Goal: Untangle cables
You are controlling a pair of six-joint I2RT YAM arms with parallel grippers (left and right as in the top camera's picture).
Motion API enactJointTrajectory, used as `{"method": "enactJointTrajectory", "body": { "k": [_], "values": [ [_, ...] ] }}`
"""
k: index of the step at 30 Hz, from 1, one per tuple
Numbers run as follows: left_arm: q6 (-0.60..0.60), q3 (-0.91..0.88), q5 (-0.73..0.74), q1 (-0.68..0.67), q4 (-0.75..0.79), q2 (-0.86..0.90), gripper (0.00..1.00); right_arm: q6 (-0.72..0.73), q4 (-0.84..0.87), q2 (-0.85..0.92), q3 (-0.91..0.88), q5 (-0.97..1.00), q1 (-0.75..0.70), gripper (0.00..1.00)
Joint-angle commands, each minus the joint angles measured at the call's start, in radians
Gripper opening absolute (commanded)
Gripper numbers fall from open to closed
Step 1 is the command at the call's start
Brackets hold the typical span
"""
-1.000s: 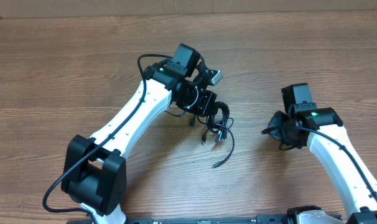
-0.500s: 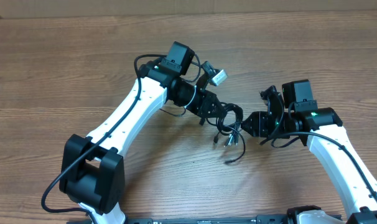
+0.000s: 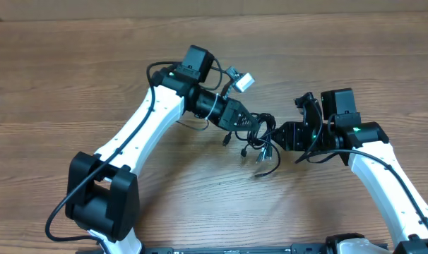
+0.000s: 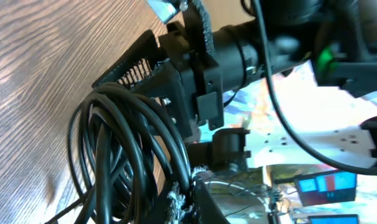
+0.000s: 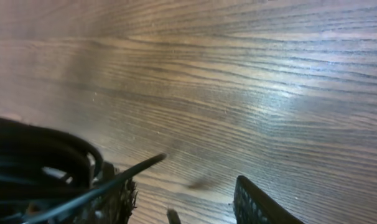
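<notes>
Wooden table — limp, light cables clenched in my left gripper; right gripper parted alongside — I'd pinch near a plug.

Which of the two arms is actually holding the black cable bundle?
The left arm's tool grips the cables; the right tool stands open beside them.

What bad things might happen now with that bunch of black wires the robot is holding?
1. The left gripper pinches the cables as one tangled bunch. The right gripper, open right beside it, may catch several cords at once and pull the knot tighter.
2. The two grippers are very close together and might bump.
3. Some cords dangle above the table and could snag or drag.
</notes>
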Motion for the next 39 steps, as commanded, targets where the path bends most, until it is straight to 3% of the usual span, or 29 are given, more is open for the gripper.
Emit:
{"method": "enactJointTrajectory", "body": {
  "k": [1,9,19,31,35,39],
  "values": [
    [-0.031,0.019,0.079,0.018,0.002,-0.021,0.04,0.098,0.036,-0.003,0.026,-0.008,0.002,0.51],
    [-0.118,0.019,0.105,0.018,0.040,-0.021,0.04,0.254,0.095,-0.003,0.026,-0.027,0.002,0.51],
    [-0.346,0.019,0.172,0.018,0.197,-0.021,0.04,0.399,0.151,-0.002,0.026,-0.027,0.002,0.51],
    [-0.367,0.019,0.200,0.018,0.204,-0.021,0.04,0.497,0.224,-0.002,0.026,-0.034,0.002,0.49],
    [-0.341,0.019,0.181,0.018,0.208,-0.021,0.04,0.497,0.194,-0.001,0.022,-0.010,0.002,0.38],
    [-0.296,0.019,0.045,0.018,0.182,-0.021,0.04,0.497,0.148,0.000,0.000,0.047,0.002,0.34]
  ]
}}
